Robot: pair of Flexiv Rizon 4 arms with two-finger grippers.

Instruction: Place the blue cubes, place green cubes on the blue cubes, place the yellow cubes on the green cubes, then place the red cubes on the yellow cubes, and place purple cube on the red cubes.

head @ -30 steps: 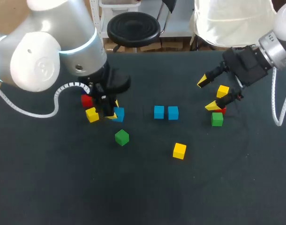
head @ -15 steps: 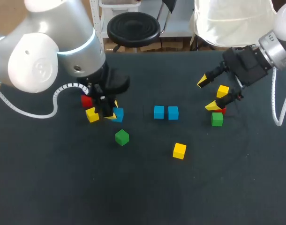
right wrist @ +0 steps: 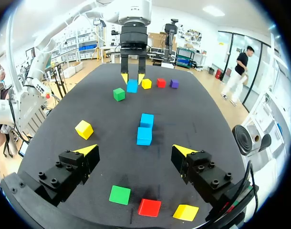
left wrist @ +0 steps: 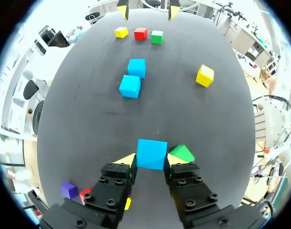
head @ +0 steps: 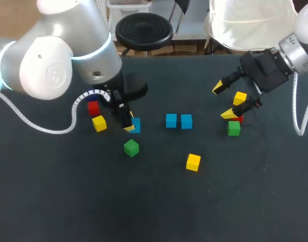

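Clamped from two sides between the yellow-tipped fingers of the left gripper [left wrist: 150, 160]: a blue cube [left wrist: 151, 153], above the dark bench [head: 144, 201], left of its middle. Off the surface, plainly lifted. Just beside one finger, not touching the held piece, a green cube [head: 131, 147]. Behind those fingers, near each other but apart, a yellow cube [head: 99, 123], a red cube [head: 93, 108] and a purple cube [left wrist: 68, 190]. Further out, at the middle of the bench, two more blue cubes [head: 171, 120], side by side and touching or very nearly so. Apart from that pair and standing alone, a second yellow cube [head: 193, 162]. Over on the right side, in a short row, a third yellow cube [head: 240, 98], a second red cube [head: 238, 119] partly hidden by a fingertip, and a second green cube [head: 234, 128]. Above that row, the right gripper [head: 223, 101], fingers spread wide, gripping none of the three.
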